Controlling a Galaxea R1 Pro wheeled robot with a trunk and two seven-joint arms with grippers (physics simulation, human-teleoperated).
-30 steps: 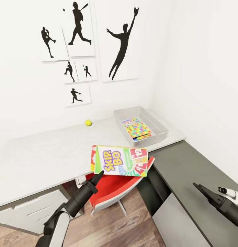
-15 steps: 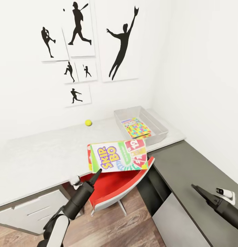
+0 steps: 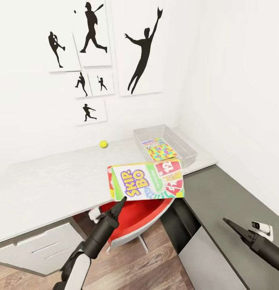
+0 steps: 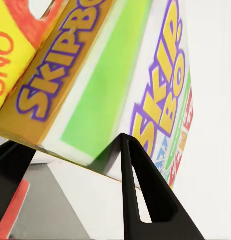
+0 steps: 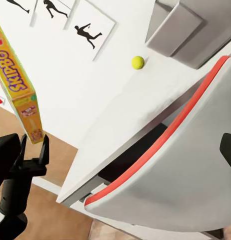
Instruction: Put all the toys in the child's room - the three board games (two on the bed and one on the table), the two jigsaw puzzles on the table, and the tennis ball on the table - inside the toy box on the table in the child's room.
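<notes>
- Head view: left gripper point(image 3: 122, 200) clamped on the lower-left corner of the Skip-Bo board game point(image 3: 146, 180), holding it up over the front edge of the table point(image 3: 46, 181).
- Box is tilted, lid facing the camera, right end slightly higher. It hangs above the red and grey chair point(image 3: 133, 219).
- Left wrist view: the two dark fingers point(image 4: 145, 195) straddle the box edge point(image 4: 95, 95), one on each face.
- Right wrist view: the same box point(image 5: 18, 85) seen edge-on, with the left gripper point(image 5: 33, 150) pinching its lower end.
- Toy box point(image 3: 183, 145) sits at about 1 o'clock from the held game, at the far right end of the table, near the wall corner.
- A jigsaw puzzle point(image 3: 160, 150) lies flat inside the toy box.
- Tennis ball point(image 3: 103, 144) rests on the table at about 11 o'clock from the held game, close to the back wall and well apart from the toy box. Also seen in the right wrist view point(image 5: 138, 62).
- Right gripper point(image 3: 232, 224) hovers over the lower dark-grey counter point(image 3: 220, 189) at about 4 o'clock, holding nothing. Fingers look wide apart.
- Black sports silhouette pictures point(image 3: 91, 52) hang on the wall above the table.
</notes>
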